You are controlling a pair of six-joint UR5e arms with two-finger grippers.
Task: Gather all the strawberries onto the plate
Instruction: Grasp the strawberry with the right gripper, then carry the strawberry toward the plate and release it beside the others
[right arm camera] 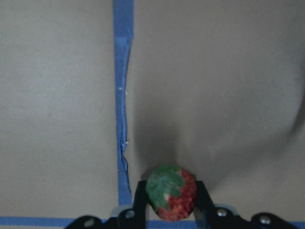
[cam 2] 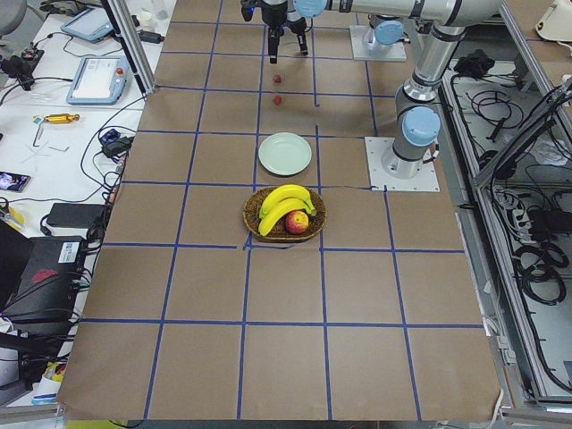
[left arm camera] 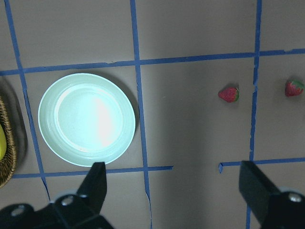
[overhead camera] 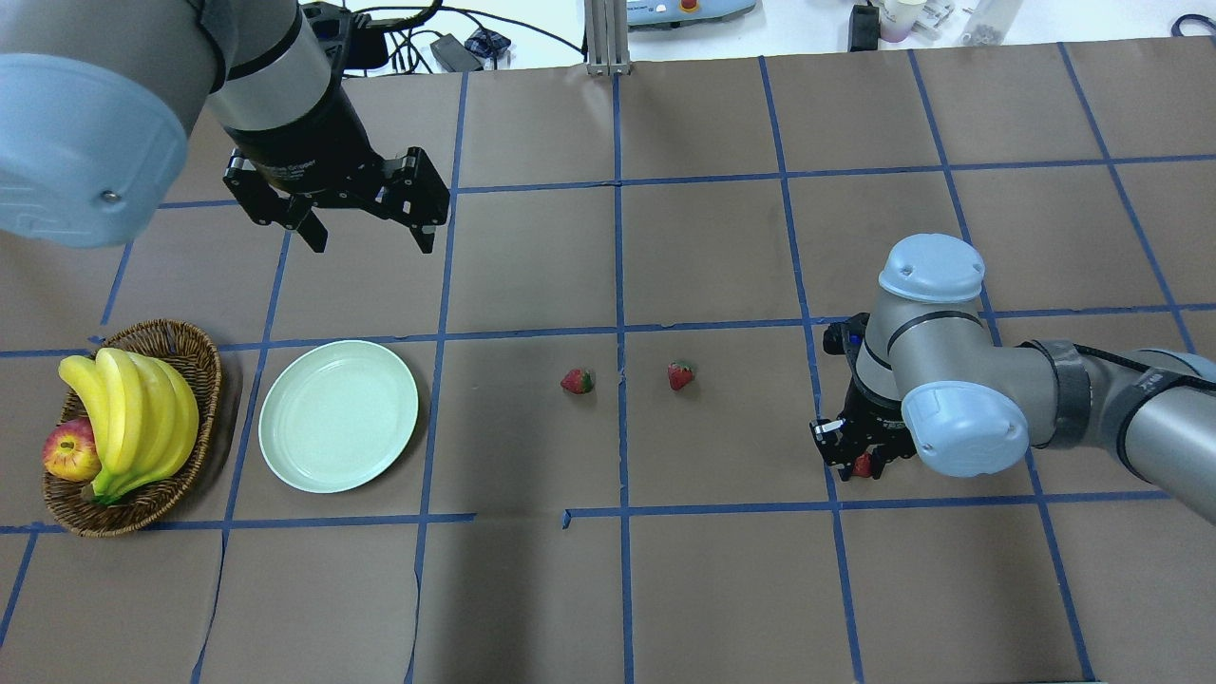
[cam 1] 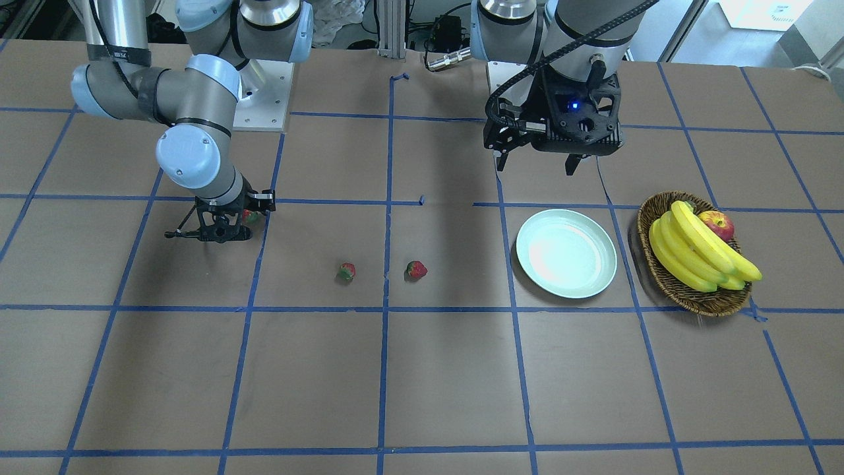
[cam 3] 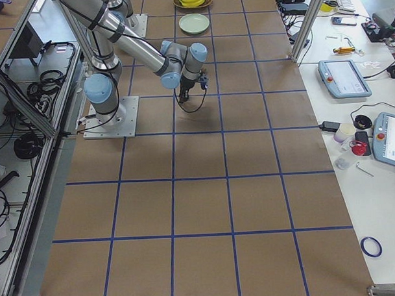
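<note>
My right gripper (overhead camera: 860, 464) is closing on one strawberry (right arm camera: 170, 193), low over the table beside a blue tape line; it also shows in the front view (cam 1: 249, 216). Two other strawberries lie on the table near the middle (overhead camera: 577, 381) (overhead camera: 680, 375), and the left wrist view shows them too (left arm camera: 229, 94) (left arm camera: 294, 88). The pale mint plate (overhead camera: 338, 415) (cam 1: 566, 253) is empty. My left gripper (overhead camera: 366, 233) hangs open and empty above the table, behind the plate.
A brown wicker basket (overhead camera: 204, 380) with bananas (overhead camera: 133, 418) and a red-yellow apple (overhead camera: 68, 450) stands just left of the plate in the overhead view. Blue tape lines grid the brown table.
</note>
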